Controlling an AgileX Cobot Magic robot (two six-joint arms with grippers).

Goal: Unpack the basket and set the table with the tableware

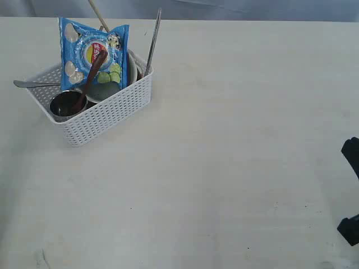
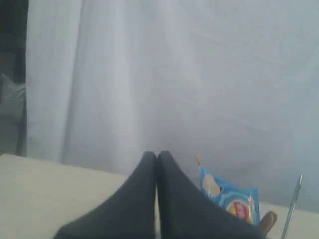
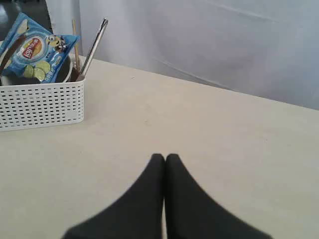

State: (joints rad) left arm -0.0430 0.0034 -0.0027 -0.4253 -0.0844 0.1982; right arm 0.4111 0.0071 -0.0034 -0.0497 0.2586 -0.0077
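The white lattice basket [image 1: 106,112] stands at the far left of the cream table [image 1: 224,168]. Inside it lean a blue chips bag [image 1: 92,50], a dark wooden spoon [image 1: 92,75] resting in a small steel cup [image 1: 67,105], a steel knife [image 1: 152,42], a chopstick [image 1: 98,14] and a steel handle [image 1: 33,84] poking over the left rim. The bowl and plate are mostly hidden behind the bag. My right gripper [image 3: 165,157] is shut and empty, far from the basket [image 3: 42,102]. My left gripper [image 2: 157,154] is shut and empty, with the bag [image 2: 229,199] beyond it.
A pale curtain [image 2: 174,74] hangs behind the table's far edge. Part of the right arm [image 1: 352,190] shows as a dark shape at the right edge of the exterior view. Bare tabletop [image 3: 199,129] stretches between the basket and the right gripper.
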